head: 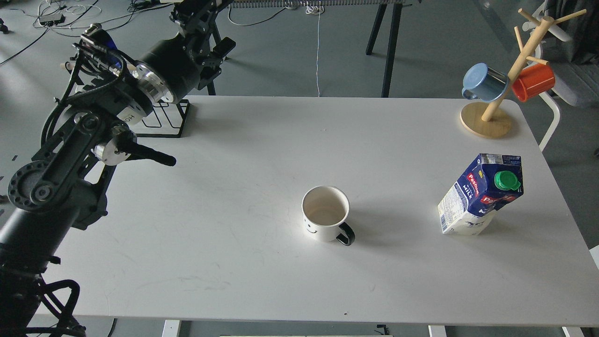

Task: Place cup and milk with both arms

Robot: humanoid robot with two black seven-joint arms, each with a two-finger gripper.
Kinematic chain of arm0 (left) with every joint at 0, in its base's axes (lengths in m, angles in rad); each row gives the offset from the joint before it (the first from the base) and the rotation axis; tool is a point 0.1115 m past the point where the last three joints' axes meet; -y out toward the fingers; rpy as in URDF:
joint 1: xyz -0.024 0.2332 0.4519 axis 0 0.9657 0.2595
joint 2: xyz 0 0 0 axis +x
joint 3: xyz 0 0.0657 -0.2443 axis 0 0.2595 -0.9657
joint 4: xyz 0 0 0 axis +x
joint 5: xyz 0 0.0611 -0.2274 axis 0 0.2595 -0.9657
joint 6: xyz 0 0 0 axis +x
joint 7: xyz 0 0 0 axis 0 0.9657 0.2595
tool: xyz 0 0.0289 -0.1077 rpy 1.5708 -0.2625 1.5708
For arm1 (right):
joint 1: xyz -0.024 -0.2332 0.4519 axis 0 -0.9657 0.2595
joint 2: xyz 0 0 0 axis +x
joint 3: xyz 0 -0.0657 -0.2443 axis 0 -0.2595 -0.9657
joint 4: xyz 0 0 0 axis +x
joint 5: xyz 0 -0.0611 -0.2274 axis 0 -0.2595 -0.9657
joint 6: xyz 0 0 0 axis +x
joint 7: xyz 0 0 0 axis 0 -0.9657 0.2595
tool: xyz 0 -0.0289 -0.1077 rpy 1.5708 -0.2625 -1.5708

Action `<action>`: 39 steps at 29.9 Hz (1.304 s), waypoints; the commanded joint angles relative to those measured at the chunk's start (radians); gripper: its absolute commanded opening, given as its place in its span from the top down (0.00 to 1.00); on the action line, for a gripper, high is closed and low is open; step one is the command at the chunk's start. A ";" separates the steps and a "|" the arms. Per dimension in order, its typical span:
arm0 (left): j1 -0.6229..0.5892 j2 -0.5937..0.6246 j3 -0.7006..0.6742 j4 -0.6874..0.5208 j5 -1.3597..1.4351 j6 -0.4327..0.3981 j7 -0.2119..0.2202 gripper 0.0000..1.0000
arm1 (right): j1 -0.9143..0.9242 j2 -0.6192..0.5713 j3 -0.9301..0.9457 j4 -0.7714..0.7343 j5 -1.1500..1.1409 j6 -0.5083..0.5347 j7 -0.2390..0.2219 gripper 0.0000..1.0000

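The cup (325, 214), a white mug with a black handle and a small smiley face, stands upright on the white table (262, 154) a little right of its middle. Its handle points to the front right. The milk (482, 194), a blue and white carton with a green cap, stands near the table's right edge. My left arm comes in from the left and rises to the far left corner; its gripper (202, 21) is dark and far from the cup, and its fingers cannot be told apart. My right gripper is out of view.
A wooden mug tree (486, 122) with a blue mug (484, 83) and an orange mug (533, 82) stands at the far right corner. A black wire rack (164, 122) sits at the far left corner, under my left arm.
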 commanded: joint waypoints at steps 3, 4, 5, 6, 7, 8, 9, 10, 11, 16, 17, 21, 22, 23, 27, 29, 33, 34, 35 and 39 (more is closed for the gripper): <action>0.000 0.003 0.000 0.000 0.000 0.005 0.001 0.00 | 0.007 0.020 0.053 -0.016 -0.006 0.000 0.000 0.01; -0.003 0.003 0.000 -0.002 0.000 0.005 0.001 0.00 | 0.027 0.044 0.067 -0.016 -0.009 0.000 0.000 0.01; -0.005 0.004 0.000 -0.002 0.000 0.005 0.003 0.00 | 0.054 0.078 0.085 -0.016 -0.017 0.000 0.000 0.01; -0.006 0.004 0.000 -0.002 0.000 0.005 0.003 0.00 | 0.085 0.128 0.113 -0.019 -0.021 0.000 0.000 0.01; -0.008 0.004 0.000 -0.002 0.000 0.005 0.005 0.00 | 0.102 0.182 0.134 -0.023 -0.023 0.000 0.000 0.01; -0.009 0.004 0.000 -0.002 0.000 0.005 0.005 0.00 | 0.113 0.228 0.140 -0.026 -0.029 0.000 0.000 0.01; -0.011 0.004 0.000 -0.002 0.000 0.005 0.005 0.00 | 0.116 0.251 0.143 -0.026 -0.044 0.000 0.000 0.01; -0.011 0.003 0.000 -0.002 0.000 0.005 0.005 0.00 | 0.122 0.250 0.151 -0.026 -0.075 0.000 0.000 0.01; -0.011 0.001 0.000 -0.002 0.000 0.005 0.005 0.00 | 0.123 0.251 0.159 -0.027 -0.105 0.000 0.000 0.01; -0.008 0.000 0.000 -0.002 0.000 0.008 0.003 0.00 | 0.123 0.251 0.179 0.000 -0.173 0.000 0.000 0.01; -0.008 0.000 0.000 -0.002 0.000 0.008 0.003 0.00 | 0.123 0.251 0.192 0.000 -0.172 0.000 0.000 0.01; -0.006 0.001 0.000 -0.002 0.000 0.008 0.001 0.00 | 0.120 0.248 0.235 -0.007 -0.123 0.000 0.000 0.01; -0.006 0.001 0.000 -0.002 0.000 0.008 0.003 0.00 | 0.120 0.250 0.239 -0.007 -0.080 0.000 0.000 0.01; -0.006 0.000 0.000 -0.002 0.000 0.010 0.003 0.00 | 0.120 0.250 0.240 -0.009 -0.013 0.000 0.000 0.01; -0.006 -0.005 0.000 -0.002 0.000 0.011 0.003 0.00 | 0.113 0.267 0.239 -0.010 0.195 0.000 0.000 0.01; -0.006 -0.005 0.000 -0.002 0.000 0.011 0.003 0.00 | 0.096 0.288 0.237 -0.007 0.294 0.000 0.000 0.01; -0.006 -0.005 0.000 -0.002 0.000 0.011 0.003 0.00 | 0.070 0.297 0.240 -0.004 0.439 0.000 0.000 0.01; -0.006 -0.005 0.000 -0.002 0.000 0.011 0.003 0.00 | 0.065 0.296 0.243 0.000 0.457 0.000 0.000 0.01; -0.006 -0.005 0.000 -0.002 0.000 0.011 0.003 0.00 | 0.059 0.294 0.249 0.003 0.474 0.000 0.000 0.01; -0.006 -0.006 0.000 -0.002 0.000 0.011 0.001 0.00 | 0.032 0.276 0.265 0.029 0.491 0.000 0.000 0.01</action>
